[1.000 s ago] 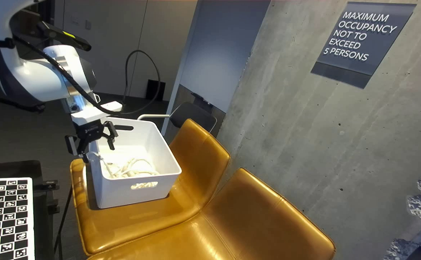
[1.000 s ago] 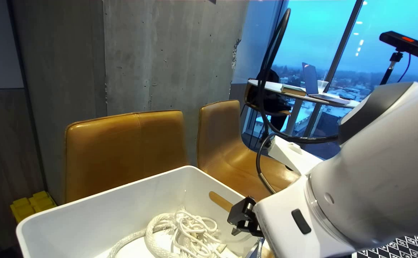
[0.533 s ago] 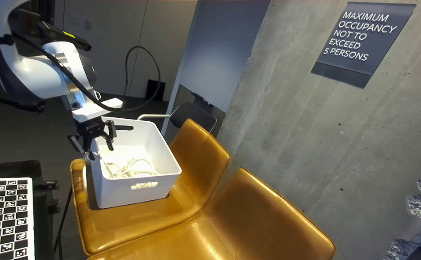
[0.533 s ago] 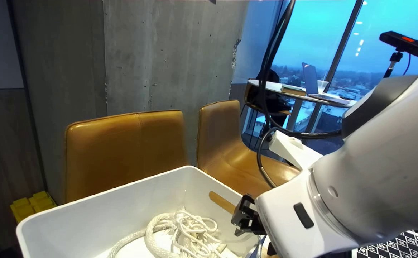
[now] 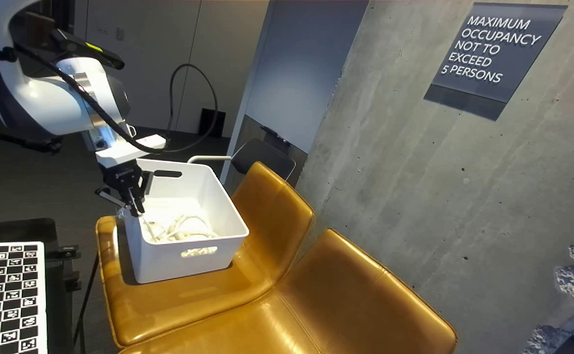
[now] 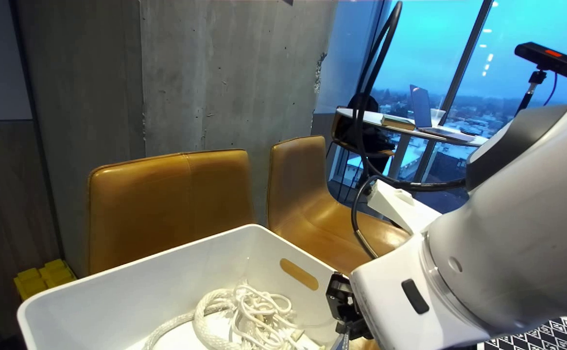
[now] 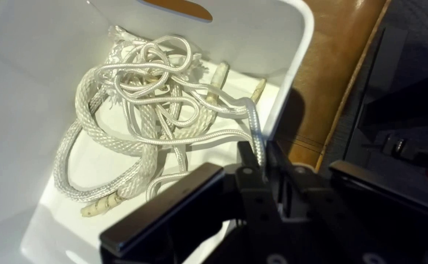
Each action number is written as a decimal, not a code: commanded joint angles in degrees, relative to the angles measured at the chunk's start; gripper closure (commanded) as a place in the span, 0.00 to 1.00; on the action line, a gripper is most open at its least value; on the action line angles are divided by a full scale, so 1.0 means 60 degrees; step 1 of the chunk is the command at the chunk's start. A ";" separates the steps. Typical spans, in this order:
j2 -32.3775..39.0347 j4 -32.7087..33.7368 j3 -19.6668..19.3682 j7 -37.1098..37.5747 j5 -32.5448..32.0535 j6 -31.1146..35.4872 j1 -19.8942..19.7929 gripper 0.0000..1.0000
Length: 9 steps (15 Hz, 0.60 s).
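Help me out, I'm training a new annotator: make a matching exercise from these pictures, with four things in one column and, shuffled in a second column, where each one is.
Column 1
1. Thin cord
2. White bin
3. Laptop
4. Occupancy sign

Column 2
A. On the concrete wall
B. Between the jaws of the end effector
C. Open, on a table by the window
D. Resting on a brown chair

Right pairs: 1-B, 2-D, 3-C, 4-A
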 commanded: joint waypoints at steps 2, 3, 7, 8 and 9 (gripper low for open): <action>-0.0207 -0.0081 0.0115 0.0224 -0.0046 -0.0122 0.0003 0.98; -0.0237 -0.0078 0.0121 0.0241 -0.0020 -0.0138 -0.0002 0.99; -0.0308 -0.0056 0.0122 0.0233 0.0013 -0.0210 -0.0006 0.98; -0.0349 -0.0027 0.0125 0.0221 0.0043 -0.0252 -0.0003 0.98; -0.0406 0.0011 0.0143 0.0174 0.0138 -0.0312 -0.0006 0.98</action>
